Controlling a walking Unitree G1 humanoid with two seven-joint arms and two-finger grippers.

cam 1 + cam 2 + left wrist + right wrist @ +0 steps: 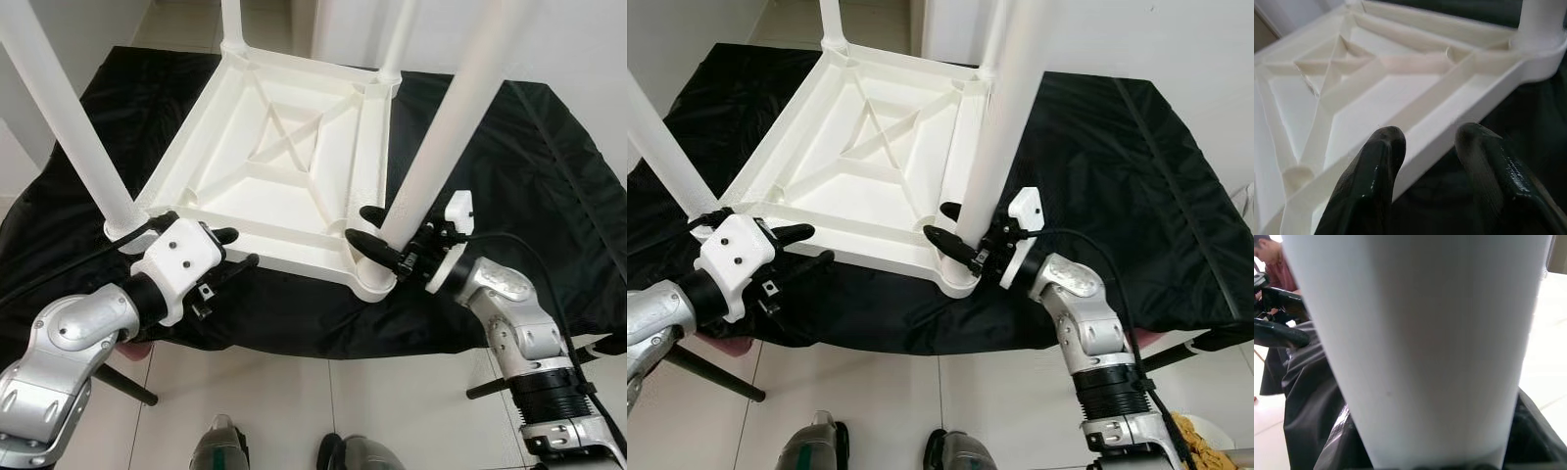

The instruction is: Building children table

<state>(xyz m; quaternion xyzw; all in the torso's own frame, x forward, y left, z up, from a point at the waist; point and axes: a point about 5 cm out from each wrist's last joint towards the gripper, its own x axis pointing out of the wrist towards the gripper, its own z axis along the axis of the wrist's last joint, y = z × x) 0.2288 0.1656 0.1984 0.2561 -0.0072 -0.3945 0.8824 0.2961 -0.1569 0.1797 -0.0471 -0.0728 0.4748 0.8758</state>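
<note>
A white plastic table [284,157] lies upside down on a black cloth [549,196], its legs pointing up. My right gripper [359,223] is at the near right corner, shut on the base of the near right leg [441,127], one black finger on each side. That leg [1420,347] stands right up against the right wrist camera. My left gripper [235,248] is open at the near left edge. In the left wrist view its fingertips [1383,147] straddle the table's rim [1449,122], one over the ribbed underside and one outside it.
The near left leg [73,127] rises just beside my left wrist. Two far legs [231,20] stand at the back corners. The cloth hangs over the support's front edge above a white tiled floor [294,401]. A person [1273,259] is off to one side.
</note>
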